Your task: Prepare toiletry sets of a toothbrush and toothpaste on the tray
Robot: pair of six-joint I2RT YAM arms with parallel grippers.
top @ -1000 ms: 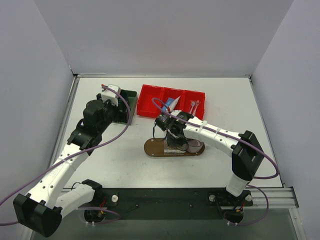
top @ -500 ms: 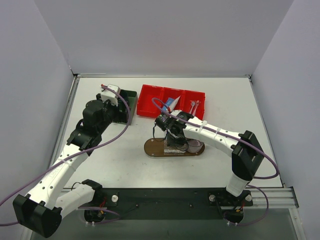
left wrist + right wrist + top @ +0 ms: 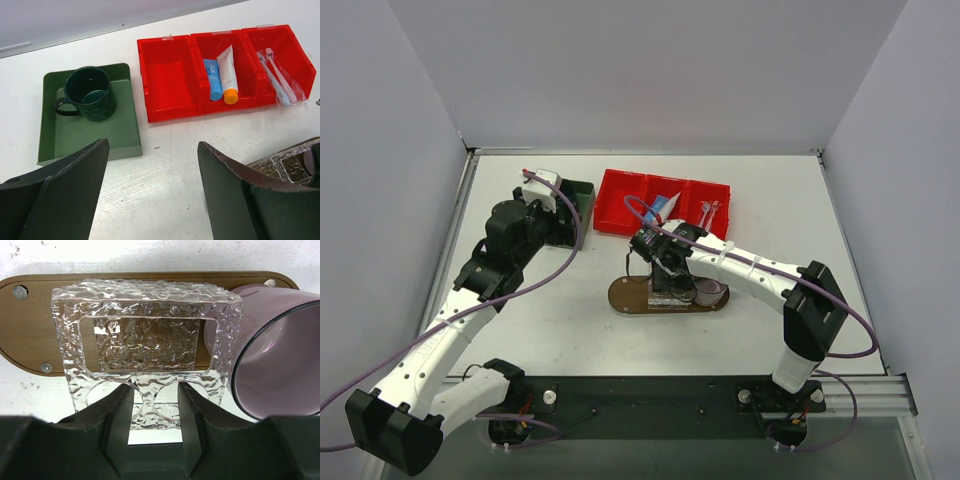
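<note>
The tray (image 3: 30, 330) is an oval brown board with metal studs. On it stand a clear rippled holder (image 3: 145, 325) and, to its right, a translucent pink mug (image 3: 280, 365). My right gripper (image 3: 156, 425) is open and straddles the holder's near rim, with a gap on each side of the rim. In the top view it sits over the tray (image 3: 625, 293). A blue toothpaste tube (image 3: 213, 80), a white tube (image 3: 227, 75) and pale toothbrushes (image 3: 277, 80) lie in the red bin (image 3: 167, 90). My left gripper (image 3: 152, 190) hangs open and empty over bare table.
A dark green mug (image 3: 90, 92) stands in the green square box (image 3: 85, 135) at the back left. The red bin (image 3: 620, 205) lies just behind the tray; its left compartment holds nothing. Walls close in the table's left, back and right sides.
My right gripper's jaws have spread apart around the clear holder's rim. Neither arm has shifted noticeably, and the left gripper stays wide.
</note>
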